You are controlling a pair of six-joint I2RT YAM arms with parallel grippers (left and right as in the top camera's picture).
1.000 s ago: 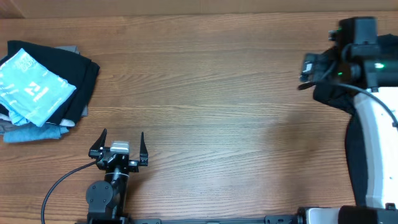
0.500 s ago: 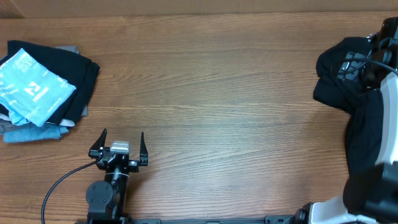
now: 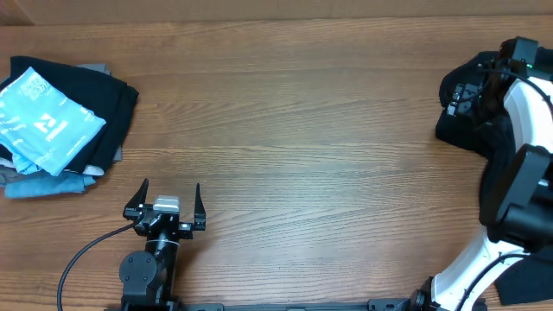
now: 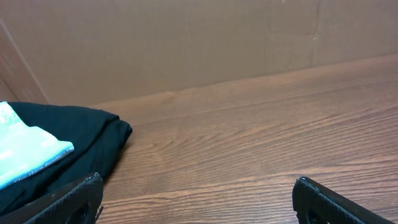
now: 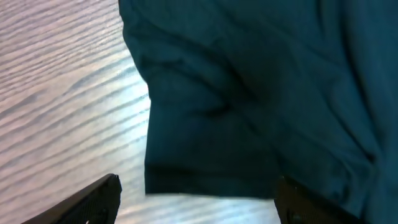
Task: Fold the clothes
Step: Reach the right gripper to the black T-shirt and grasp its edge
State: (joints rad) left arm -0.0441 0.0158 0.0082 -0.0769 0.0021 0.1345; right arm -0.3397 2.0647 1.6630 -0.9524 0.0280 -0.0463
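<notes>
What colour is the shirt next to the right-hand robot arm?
The T-shirt is plain black with no print showing, seen best in the right wrist view.

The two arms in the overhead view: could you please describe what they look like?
The left arm is black, with a silver block between the left gripper's two slim black fingers, which taper to points; a black cable curves from its base. The right arm has white shells, black joints and a green light.

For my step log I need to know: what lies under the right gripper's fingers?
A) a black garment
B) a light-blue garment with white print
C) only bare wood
A: in the right wrist view the black T-shirt spreads on the table below the right gripper, whose fingers stand apart.
</notes>
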